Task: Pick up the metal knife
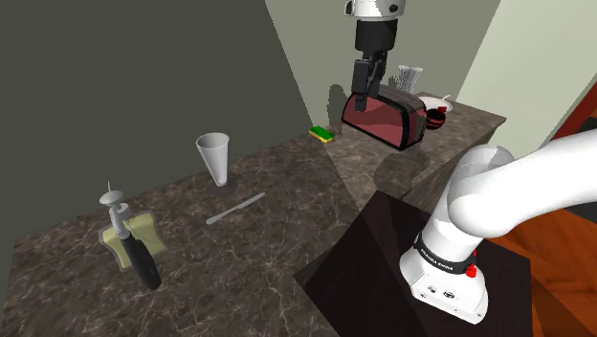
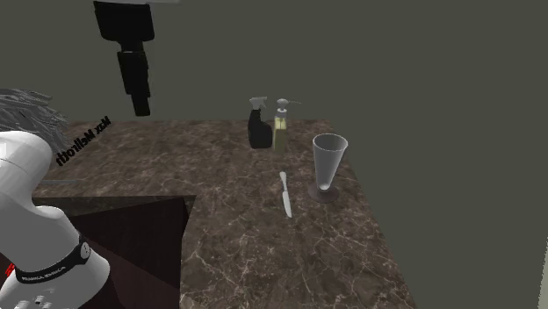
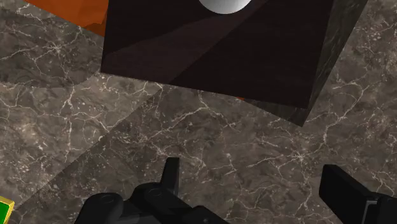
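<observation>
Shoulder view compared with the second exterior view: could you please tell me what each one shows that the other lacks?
Shoulder view's own: a red toaster and a green sponge farther along the counter. Second exterior view's own: black lettering beside the white arm. Shared: the knife, the cone-shaped glass, two bottles, the stand and the gripper.
</observation>
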